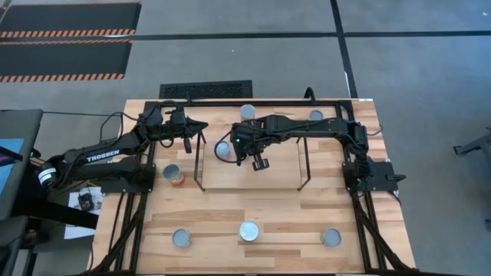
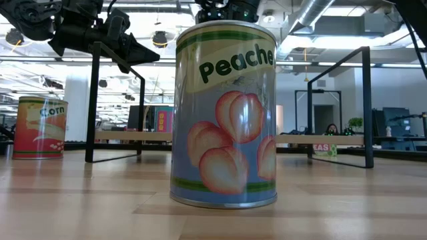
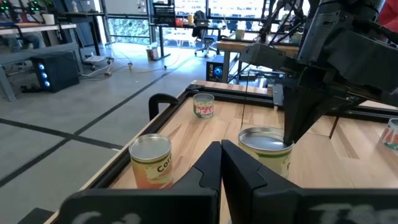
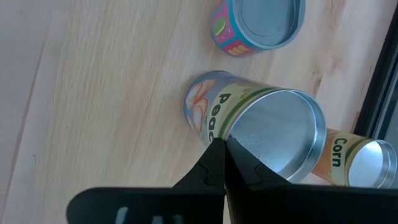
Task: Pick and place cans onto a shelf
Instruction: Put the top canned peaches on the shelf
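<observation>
Front peaches can (image 2: 223, 113) filling the low lens, upright on the wooden table (image 1: 291, 218), far forward of both sets of jaws.

Right gripper (image 4: 222, 144) clenched, fingers pressed together and grasping nothing. Tips poised at the near rim of a second peaches can (image 4: 261, 124), open silvery top turned toward them; contact or a hair's gap, impossible to tell. Seen from the left wrist, the same right gripper (image 3: 292, 134) slanting down and to the left, tips at that can's right rim. Right arm stretched leftward from its base at the table's right edge, wrist bent down over the shelf (image 1: 253, 180), which spans the table's middle between black wire uprights. Just to the left of these jaws from above, a round can top (image 1: 223, 149) inside the shelf's outline, near its left end. Beyond the jaws in the right wrist view, a corn can (image 4: 354, 158) just beside the peaches can, and a pink-labelled can (image 4: 258, 25) a little apart.

Left gripper (image 3: 221, 149) likewise clenched, empty, hanging above the table by the shelf's left uprights. Left arm angled in from the left edge. Ahead of its jaws, a corn can (image 3: 152, 160) near the table's black frame and a peas can (image 3: 203, 104) farther off.

Well away from either pair of jaws, three cans in a row along the front: left (image 1: 182, 238), middle (image 1: 249, 231), right (image 1: 331, 238).
</observation>
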You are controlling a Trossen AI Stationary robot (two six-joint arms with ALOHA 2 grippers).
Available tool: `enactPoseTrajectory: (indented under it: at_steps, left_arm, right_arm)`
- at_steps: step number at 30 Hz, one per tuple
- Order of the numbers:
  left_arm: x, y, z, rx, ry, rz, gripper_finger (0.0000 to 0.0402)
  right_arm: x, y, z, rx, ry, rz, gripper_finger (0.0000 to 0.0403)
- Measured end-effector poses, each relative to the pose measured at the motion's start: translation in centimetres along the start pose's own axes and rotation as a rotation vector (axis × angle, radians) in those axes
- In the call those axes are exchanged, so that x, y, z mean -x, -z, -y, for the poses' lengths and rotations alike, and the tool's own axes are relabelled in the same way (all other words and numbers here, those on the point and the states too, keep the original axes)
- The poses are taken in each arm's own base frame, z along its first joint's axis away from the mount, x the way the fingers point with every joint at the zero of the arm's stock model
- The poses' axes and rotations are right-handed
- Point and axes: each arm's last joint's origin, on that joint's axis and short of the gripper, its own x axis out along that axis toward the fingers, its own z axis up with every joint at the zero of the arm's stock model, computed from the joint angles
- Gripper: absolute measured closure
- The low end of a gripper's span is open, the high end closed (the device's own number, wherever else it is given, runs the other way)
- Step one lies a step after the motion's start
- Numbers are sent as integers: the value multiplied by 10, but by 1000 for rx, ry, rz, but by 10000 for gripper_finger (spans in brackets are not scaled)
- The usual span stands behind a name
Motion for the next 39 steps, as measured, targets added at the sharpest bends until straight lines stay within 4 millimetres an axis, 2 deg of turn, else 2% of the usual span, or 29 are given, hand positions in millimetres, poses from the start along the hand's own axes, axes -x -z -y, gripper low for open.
enactPoseTrajectory:
  at_steps: [12,23,39]
  left_arm:
    - [0,0,0,11,0,0,401]
    - [0,0,0,11,0,0,401]
    - [0,0,0,11,0,0,401]
  right_arm:
    - [0,-1,0,-5,-7,12,361]
    - [-10,1,-3,-4,-25,15,388]
    - [-10,-1,-2,-5,-8,38,346]
